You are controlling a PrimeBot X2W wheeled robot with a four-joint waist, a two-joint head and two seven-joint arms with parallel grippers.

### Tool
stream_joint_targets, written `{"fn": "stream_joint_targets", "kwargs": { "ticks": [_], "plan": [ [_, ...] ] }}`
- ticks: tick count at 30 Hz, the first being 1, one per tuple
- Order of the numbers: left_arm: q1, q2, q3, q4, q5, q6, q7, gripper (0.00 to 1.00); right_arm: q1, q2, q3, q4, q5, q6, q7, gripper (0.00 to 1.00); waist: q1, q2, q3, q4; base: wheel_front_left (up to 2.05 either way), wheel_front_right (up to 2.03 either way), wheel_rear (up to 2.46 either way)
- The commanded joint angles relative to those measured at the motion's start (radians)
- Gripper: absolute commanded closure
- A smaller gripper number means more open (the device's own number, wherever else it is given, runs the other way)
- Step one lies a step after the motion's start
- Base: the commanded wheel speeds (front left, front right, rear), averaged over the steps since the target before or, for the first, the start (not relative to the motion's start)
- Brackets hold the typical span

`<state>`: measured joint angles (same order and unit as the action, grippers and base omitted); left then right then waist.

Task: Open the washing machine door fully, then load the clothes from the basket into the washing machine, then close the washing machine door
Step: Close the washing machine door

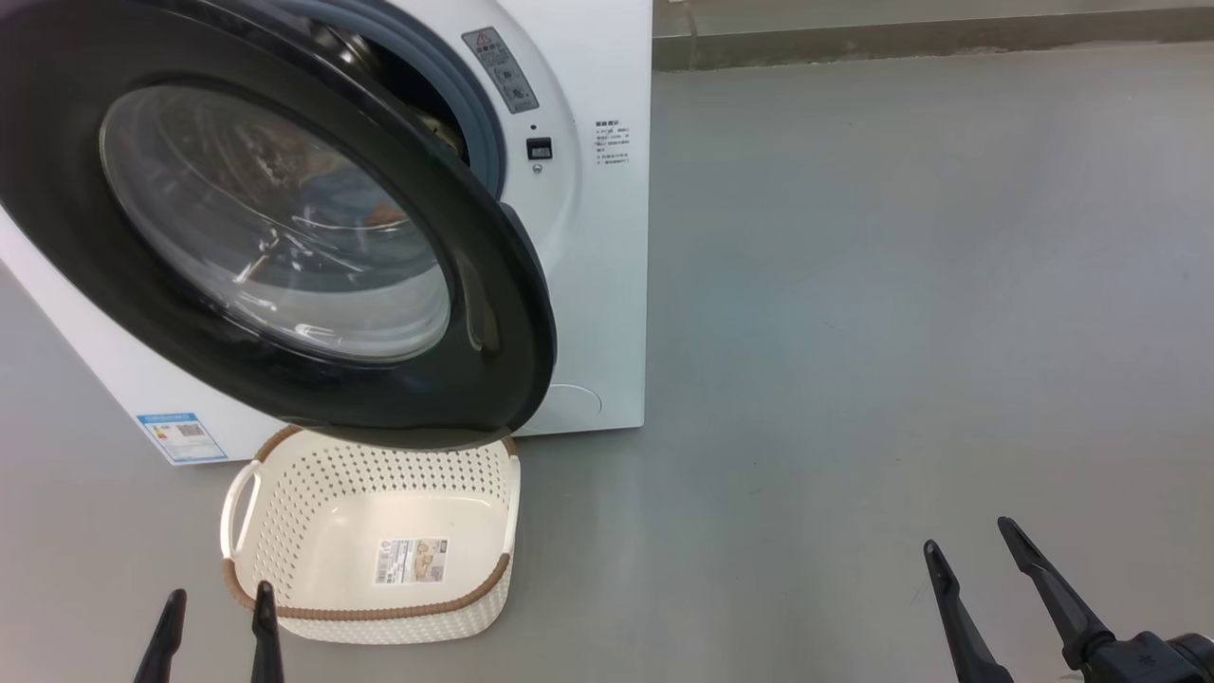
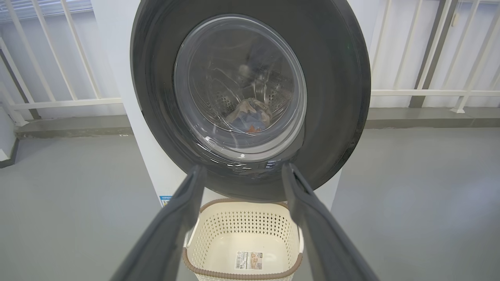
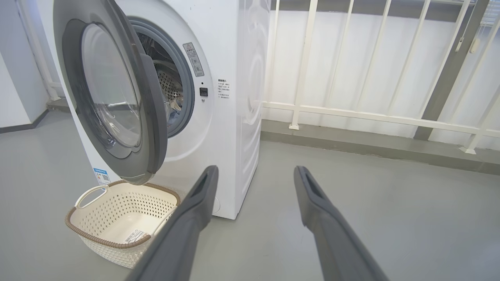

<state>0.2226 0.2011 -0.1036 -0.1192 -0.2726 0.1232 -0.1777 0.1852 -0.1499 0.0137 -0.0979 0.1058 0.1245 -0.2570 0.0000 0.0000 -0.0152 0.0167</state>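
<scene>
The washing machine (image 1: 597,285) (image 3: 234,128) stands at the left with its round black door (image 1: 285,237) (image 2: 250,97) (image 3: 113,101) swung partly open, hanging over the basket. Through the glass porthole and the gap, the clothes (image 2: 250,115) (image 1: 351,204) (image 3: 174,107) lie in the steel drum, light blue with a little orange. The cream perforated basket (image 1: 275,493) (image 2: 244,230) (image 3: 93,226) sits on the floor below the door with only a label inside. My left gripper (image 1: 216,612) (image 2: 242,175) is open just in front of the basket. My right gripper (image 1: 972,545) (image 3: 256,175) is open, off to the right over bare floor.
Grey floor (image 1: 901,285) stretches to the right of the machine. A white railing (image 3: 371,113) and a low grey kerb (image 3: 351,144) run behind. A blue label sticker (image 1: 180,436) marks the machine's lower front.
</scene>
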Motion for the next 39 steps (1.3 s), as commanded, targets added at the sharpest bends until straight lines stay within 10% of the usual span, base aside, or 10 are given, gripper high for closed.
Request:
{"fn": "stream_joint_targets", "kwargs": {
  "ticks": [1, 5, 7, 23, 39],
  "plan": [
    [-0.025, 0.012, 0.030, -0.012, 0.006, 0.012, -0.008, 0.00, -0.015, -0.010, 0.017, -0.021, -0.006, 0.006, -0.005, 0.00, 0.0000, 0.0000, -0.001, -0.001, 0.00, 0.00, 0.00],
    [-0.025, 0.014, 0.026, -0.013, 0.007, 0.014, -0.006, 0.00, -0.015, -0.009, 0.015, -0.023, -0.005, 0.006, -0.005, 0.00, 0.0000, 0.0000, -0.001, -0.001, 0.00, 0.00, 0.00],
    [-0.025, 0.014, 0.025, -0.014, 0.006, 0.015, -0.008, 0.00, -0.014, -0.007, 0.014, -0.024, 0.000, 0.006, -0.005, 1.00, 0.0000, 0.0000, -0.001, -0.002, 0.00, 0.00, 0.00],
    [-0.046, 0.020, 0.010, -0.018, 0.011, 0.017, -0.024, 0.00, -0.042, -0.017, 0.010, 0.008, 0.024, 0.006, -0.005, 1.00, 0.0000, 0.0000, 0.017, 0.015, 0.00, 0.00, 0.00],
    [-0.122, -0.016, -0.036, 0.002, 0.021, 0.009, -0.062, 0.00, -0.307, -0.092, 0.026, 0.216, 0.093, 0.006, -0.005, 1.00, 0.0000, 0.0000, 0.099, 0.179, 0.00, 0.00, 0.00]
  ]
}}
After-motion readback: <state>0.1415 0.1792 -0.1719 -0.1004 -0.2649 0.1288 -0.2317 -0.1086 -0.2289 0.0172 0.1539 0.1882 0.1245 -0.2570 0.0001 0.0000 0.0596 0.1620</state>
